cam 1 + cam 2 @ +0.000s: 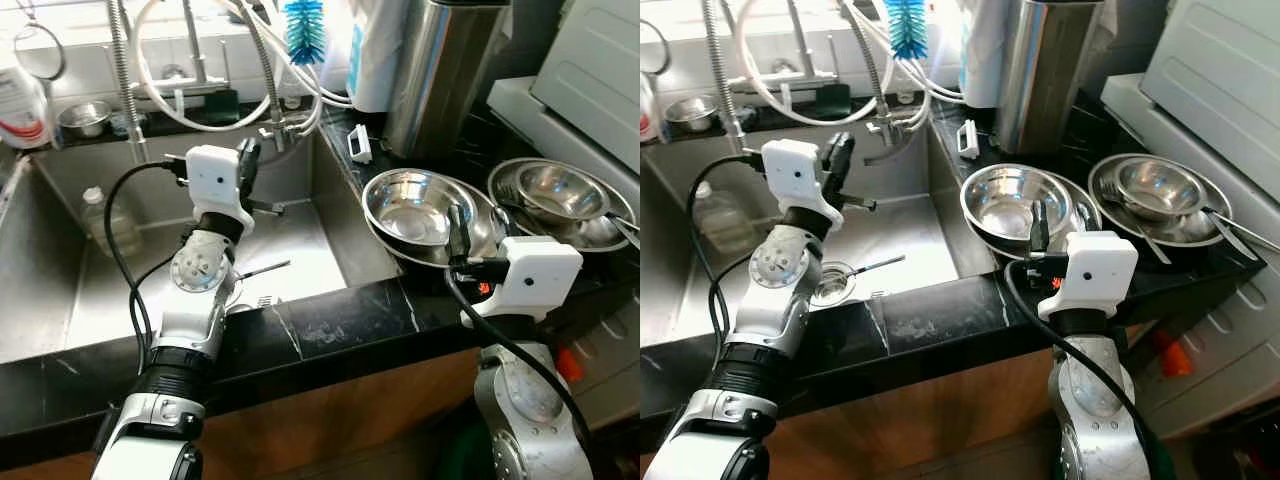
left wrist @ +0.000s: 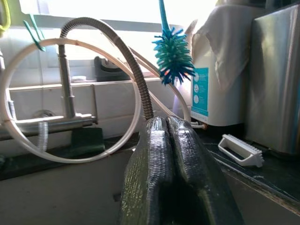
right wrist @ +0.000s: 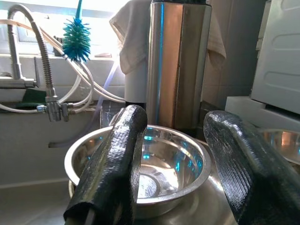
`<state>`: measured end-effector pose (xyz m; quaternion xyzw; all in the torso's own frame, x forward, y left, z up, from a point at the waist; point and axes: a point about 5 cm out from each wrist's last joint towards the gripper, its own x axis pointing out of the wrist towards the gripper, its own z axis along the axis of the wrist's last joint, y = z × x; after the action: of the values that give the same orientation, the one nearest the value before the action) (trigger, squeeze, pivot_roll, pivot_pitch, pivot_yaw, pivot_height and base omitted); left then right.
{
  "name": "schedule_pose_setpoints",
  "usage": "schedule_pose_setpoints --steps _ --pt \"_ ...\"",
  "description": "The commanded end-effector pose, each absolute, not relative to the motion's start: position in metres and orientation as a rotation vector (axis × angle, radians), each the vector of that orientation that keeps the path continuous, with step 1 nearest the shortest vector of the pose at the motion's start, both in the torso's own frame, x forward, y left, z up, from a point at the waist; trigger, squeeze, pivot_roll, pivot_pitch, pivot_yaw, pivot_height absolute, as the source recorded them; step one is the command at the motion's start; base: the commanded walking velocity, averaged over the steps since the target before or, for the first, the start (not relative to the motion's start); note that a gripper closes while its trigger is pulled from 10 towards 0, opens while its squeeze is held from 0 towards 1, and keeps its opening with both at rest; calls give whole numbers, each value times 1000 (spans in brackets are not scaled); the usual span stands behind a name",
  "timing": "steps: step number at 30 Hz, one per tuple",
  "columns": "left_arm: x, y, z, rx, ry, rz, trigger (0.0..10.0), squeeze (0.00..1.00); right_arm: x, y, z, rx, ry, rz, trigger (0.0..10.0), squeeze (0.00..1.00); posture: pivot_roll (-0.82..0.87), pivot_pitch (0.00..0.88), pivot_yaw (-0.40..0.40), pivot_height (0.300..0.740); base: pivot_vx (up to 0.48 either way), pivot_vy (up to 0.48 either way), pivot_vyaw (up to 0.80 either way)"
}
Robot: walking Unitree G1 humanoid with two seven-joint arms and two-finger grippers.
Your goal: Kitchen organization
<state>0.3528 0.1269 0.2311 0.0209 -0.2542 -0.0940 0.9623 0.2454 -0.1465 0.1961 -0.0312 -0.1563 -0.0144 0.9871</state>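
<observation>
we see two stacks of steel bowls on the black counter right of the sink. near stack (image 1: 425,212): shiny round bowl upright, nested on a wider one, empty, just beside the sink edge. far stack (image 1: 560,195): smaller bowl sitting in wider bowls, upright, with spoon handles (image 1: 1230,232) sticking out over the rim.

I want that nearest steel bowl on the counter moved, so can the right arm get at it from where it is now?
Probably yes. The right gripper is open and aimed straight at the steel bowl, with nothing between them on the counter.
</observation>
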Motion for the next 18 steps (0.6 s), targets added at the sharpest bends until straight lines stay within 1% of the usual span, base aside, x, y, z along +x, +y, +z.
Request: schedule_pose_setpoints --steps 1,3,4,6,9,10,11,12,14,17,18 --pt "351 121 238 51 -539 -211 10000 0 244 -151 201 -70 -335 -51 10000 0 -16 49 -11 740 0 0 0" --pt "350 120 237 56 -537 -215 10000 0 244 -157 203 -57 -334 -84 10000 0 -16 47 -11 740 0 0 0" --pt "351 120 236 63 -534 -220 10000 0 243 -168 205 -7 -338 -141 10000 0 -18 47 -11 740 0 0 0" --pt "351 120 236 65 -532 -223 10000 0 242 -178 206 57 -334 -202 10000 0 -18 47 -11 740 0 0 0" --pt "352 119 236 71 -530 -230 10000 0 242 -188 206 157 -318 -247 10000 0 -21 46 -9 740 0 0 0" --pt "352 119 236 71 -530 -231 10000 0 242 -190 205 167 -311 -253 10000 522 -23 47 -9 740 0 0 0" --pt "352 118 236 72 -528 -232 10000 0 243 -192 206 189 -314 -258 10000 522 -23 47 -9 740 0 0 0" --pt "353 117 235 74 -524 -234 10000 0 244 -196 208 246 -310 -262 10000 1000 -25 47 -7 740 0 0 0" --pt "353 117 234 76 -520 -237 10000 0 246 -198 211 270 -316 -262 10000 1000 -27 47 -6 740 0 0 0" --pt "353 116 234 79 -517 -244 10000 0 250 -204 211 271 -271 -288 10000 1000 -29 49 -3 740 0 0 0" --pt "354 115 234 82 -514 -249 10000 0 254 -206 210 282 -237 -290 10000 820 -31 49 -2 740 0 0 0"
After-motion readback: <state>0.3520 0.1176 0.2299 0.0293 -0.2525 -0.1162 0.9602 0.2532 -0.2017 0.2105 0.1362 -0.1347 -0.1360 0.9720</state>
